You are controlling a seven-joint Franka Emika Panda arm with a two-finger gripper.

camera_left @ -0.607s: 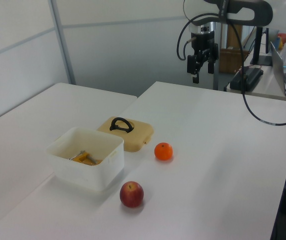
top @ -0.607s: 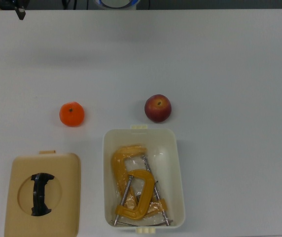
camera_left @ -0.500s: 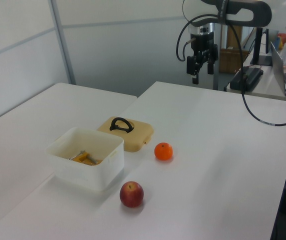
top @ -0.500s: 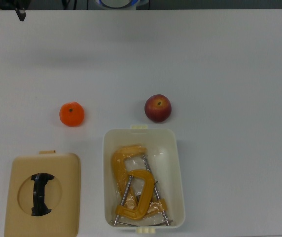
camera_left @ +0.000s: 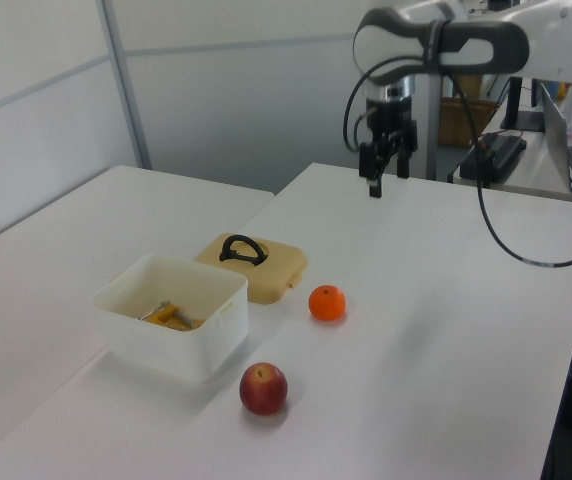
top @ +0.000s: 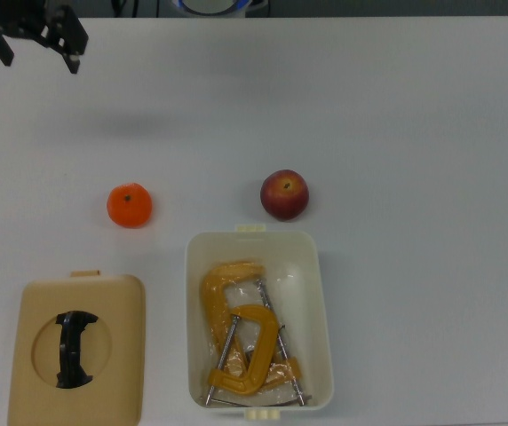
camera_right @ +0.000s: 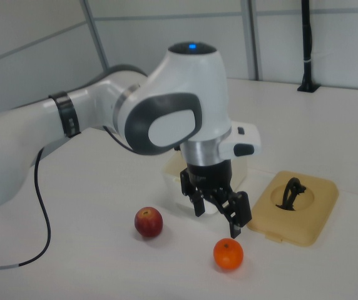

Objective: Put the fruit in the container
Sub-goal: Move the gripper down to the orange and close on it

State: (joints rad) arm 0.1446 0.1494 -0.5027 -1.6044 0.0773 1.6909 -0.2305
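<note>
The arm is on its approach: neither fruit has been picked up. The end effector [top: 32,49] hangs above the tabletop [top: 414,133] near the top view's upper left corner, its fingers apart and holding nothing. The mandarin [top: 130,205] sits on the tabletop below it in the top view, well apart from it. The apple [top: 284,194] lies just beside the short end of the cream-white container [top: 323,302], close to its tab. Inside the container are 2 yellow-orange C-clamps [top: 236,337]. The tan lid [top: 76,351] with its black handle rests flat to the top view's left of the container.

The mandarin looks like the nearer target. The next move calls for carrying the open fingers over it, then lowering to straddle its round sides.

Compared with 0.5 s ago, the end effector has come further into the top view and lower toward the tabletop; fruit, container and lid have not shifted.
</note>
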